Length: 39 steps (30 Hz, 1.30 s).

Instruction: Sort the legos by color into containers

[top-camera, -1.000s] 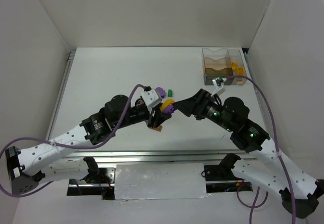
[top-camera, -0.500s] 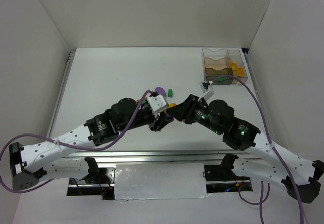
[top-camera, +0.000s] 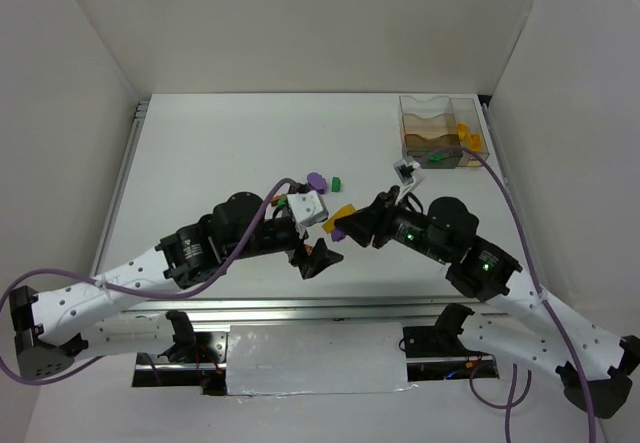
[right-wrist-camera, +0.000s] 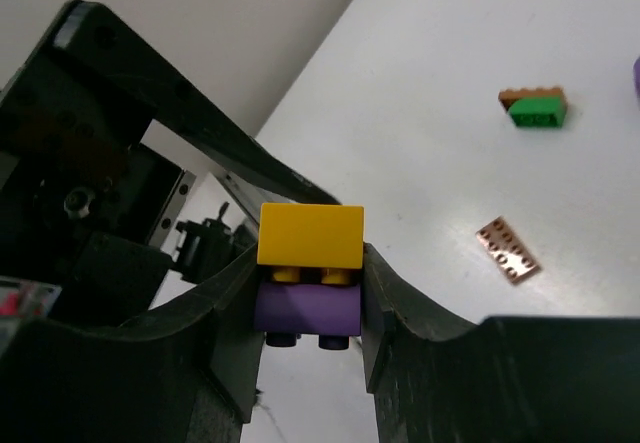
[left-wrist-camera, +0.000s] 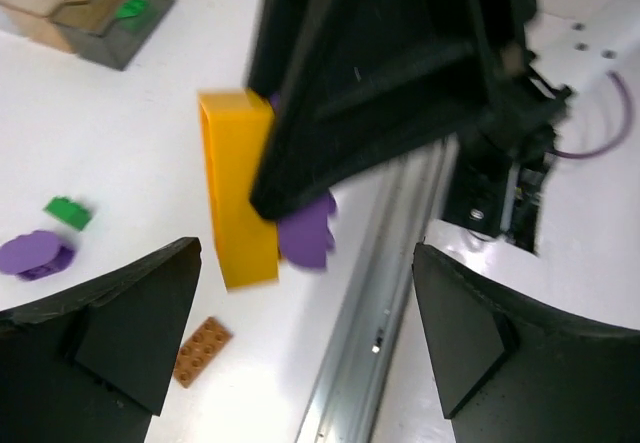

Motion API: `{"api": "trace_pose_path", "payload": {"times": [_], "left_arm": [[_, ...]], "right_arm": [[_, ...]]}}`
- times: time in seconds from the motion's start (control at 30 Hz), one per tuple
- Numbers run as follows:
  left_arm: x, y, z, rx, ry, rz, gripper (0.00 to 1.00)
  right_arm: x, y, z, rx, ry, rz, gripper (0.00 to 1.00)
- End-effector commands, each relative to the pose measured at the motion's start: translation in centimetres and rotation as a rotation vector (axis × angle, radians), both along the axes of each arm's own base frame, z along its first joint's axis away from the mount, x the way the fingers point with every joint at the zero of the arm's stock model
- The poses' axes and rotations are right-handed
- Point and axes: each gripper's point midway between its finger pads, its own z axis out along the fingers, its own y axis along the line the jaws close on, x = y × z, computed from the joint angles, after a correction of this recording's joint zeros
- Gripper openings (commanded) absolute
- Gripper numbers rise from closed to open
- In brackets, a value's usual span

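Yellow-on-purple stacked plastic bricks [right-wrist-camera: 309, 235] are pinched at the purple half by the jaws of the right gripper [right-wrist-camera: 310, 288] and held above the white tabletop [top-camera: 220, 153], well apart from the clear compartmented plastic box [top-camera: 410, 128]. This is presumably so that the colours can be separated. The jaws of the left gripper [top-camera: 318, 260] are spread wide beside the stack, and nothing is held.

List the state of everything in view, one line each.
Left gripper, open, empty.
Right gripper, shut on yellow-purple stack.
Green-brown pair, joined, lying on table.
Brown plate, loose, flat on table.
Purple piece, loose on table.
Box, open-topped, yellow brick and green brick inside.
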Motion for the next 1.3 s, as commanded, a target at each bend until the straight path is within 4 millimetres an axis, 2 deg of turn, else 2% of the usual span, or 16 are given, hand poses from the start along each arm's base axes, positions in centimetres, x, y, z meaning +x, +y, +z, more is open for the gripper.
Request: {"api": "trace_pose_path", "payload": {"times": [0.0,0.03,0.1,0.13,0.27,0.37,0.47,0.7,0.73,0.8,0.83,0.93,1.03,1.13,1.2,1.27], "left_arm": [[-3.8,0.4,3.5,-0.073,0.015,-0.171,0.99],[-4.7,0.5,3.6,-0.077,0.022,-0.212,0.99],[-6.9,0.8,3.6,-0.080,0.033,-0.327,1.00],[-7.8,1.2,4.1,-0.096,0.025,-0.363,0.99],[-9.6,2.0,4.6,-0.147,0.024,-0.432,0.99],[-10.0,1.9,5.4,-0.182,0.031,-0.448,0.96],[-9.3,1.1,5.5,-0.183,0.067,-0.421,0.92],[-7.5,-1.7,3.3,-0.116,0.202,-0.367,0.81],[-7.3,-1.9,3.4,-0.119,0.211,-0.359,0.74],[-7.0,-2.3,3.0,-0.115,0.222,-0.350,0.68],[-6.9,-2.5,3.1,-0.120,0.221,-0.349,0.57],[-7.1,-2.5,3.4,-0.128,0.216,-0.359,0.43],[-7.7,-2.4,4.1,-0.147,0.204,-0.399,0.44],[-8.0,-2.3,4.6,-0.159,0.191,-0.417,0.53],[-8.1,-2.3,4.5,-0.154,0.193,-0.423,0.50],[-8.1,-2.4,4.5,-0.154,0.189,-0.424,0.24]], "right_arm": [[-2.4,-0.7,3.8,0.007,-0.296,0.199,0.00],[-3.8,-0.8,4.1,0.011,-0.328,0.278,0.00],[-5.0,-1.7,4.3,-0.016,-0.416,0.350,0.00],[-6.7,-1.7,4.6,-0.006,-0.444,0.444,0.00],[-9.4,-1.7,4.2,-0.028,-0.471,0.640,0.00],[-10.3,-1.3,3.8,-0.017,-0.465,0.732,0.00],[-10.6,-1.0,3.8,0.004,-0.468,0.764,0.00],[-10.6,-1.0,4.4,0.011,-0.502,0.765,0.00],[-10.5,-0.9,4.3,0.009,-0.502,0.767,0.00],[-10.3,-0.8,4.1,0.002,-0.497,0.761,0.00],[-10.1,-0.7,3.8,-0.006,-0.485,0.757,0.00],[-9.8,-0.6,3.5,-0.016,-0.478,0.749,0.00],[-9.6,-0.6,3.0,-0.034,-0.469,0.740,0.00],[-9.4,-0.5,2.8,-0.043,-0.464,0.739,0.00],[-9.5,-0.5,2.8,-0.040,-0.463,0.743,0.00],[-9.6,-0.4,2.8,-0.036,-0.460,0.755,0.00]]}}
